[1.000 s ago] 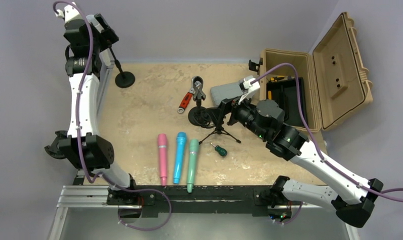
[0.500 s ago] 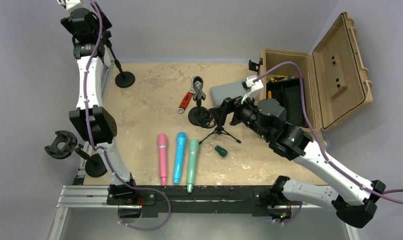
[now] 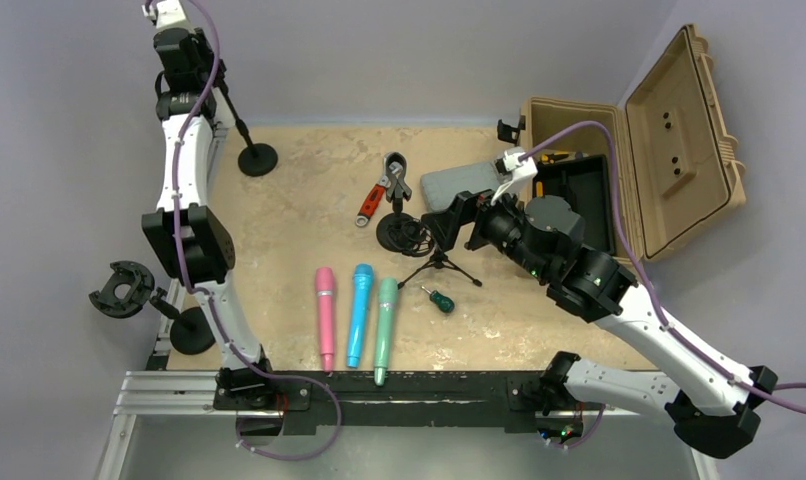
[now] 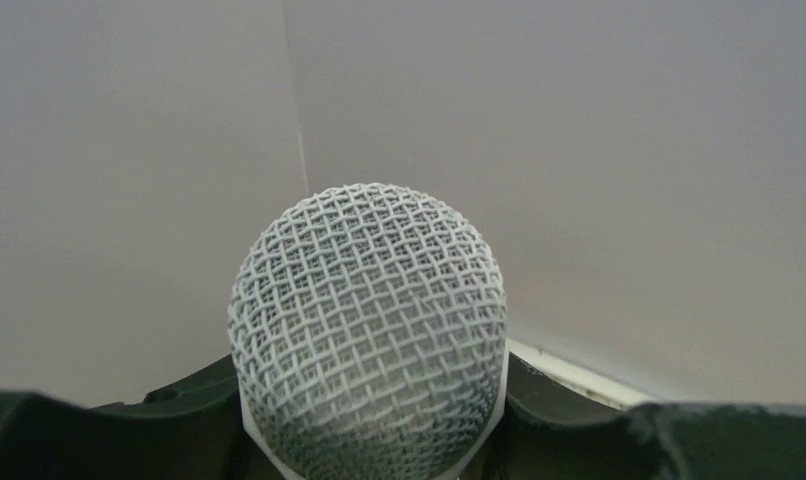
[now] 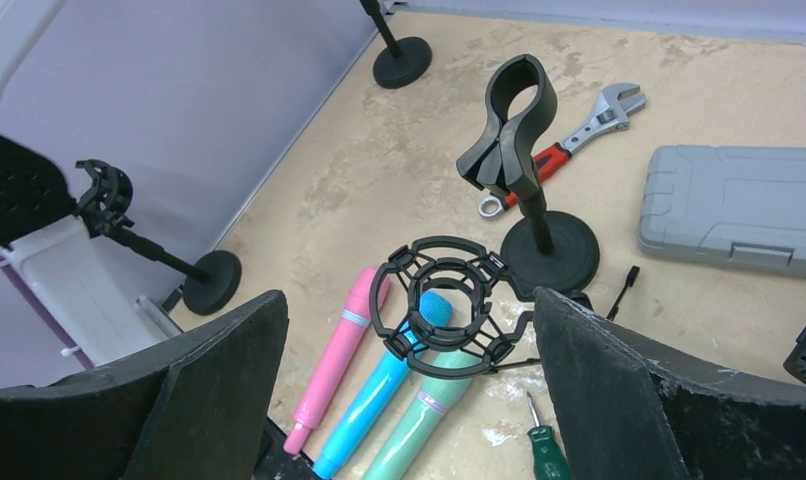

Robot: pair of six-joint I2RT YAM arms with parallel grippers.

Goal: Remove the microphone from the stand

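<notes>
A microphone [image 4: 369, 320] with a grey-white mesh head fills the left wrist view, and black fingers [image 4: 99, 435] press against both sides of its white collar. My left gripper [image 3: 184, 48] is raised at the far-left corner, on top of the thin pole of the round-based stand [image 3: 258, 159]. Whether the microphone still sits in that stand's clip is hidden. My right gripper [image 3: 449, 215] hangs open above the empty shock-mount ring [image 5: 449, 300] of a small tripod stand [image 3: 439, 262], touching nothing.
Pink [image 3: 325, 315], blue [image 3: 359, 312] and green [image 3: 385, 325] microphones lie side by side near the front edge. An empty clip stand [image 5: 519, 110], a red-handled wrench [image 3: 374, 205], a grey case [image 3: 457, 182], a screwdriver [image 3: 439, 299] and an open tan toolbox [image 3: 669, 140] surround the tripod. Another stand [image 3: 129, 290] sits on the table's front-left corner.
My left arm stretched back and down to the top of the far-left stand, and its jaws closed in on the microphone. The stand's base shifted slightly right. The right arm barely moved.
</notes>
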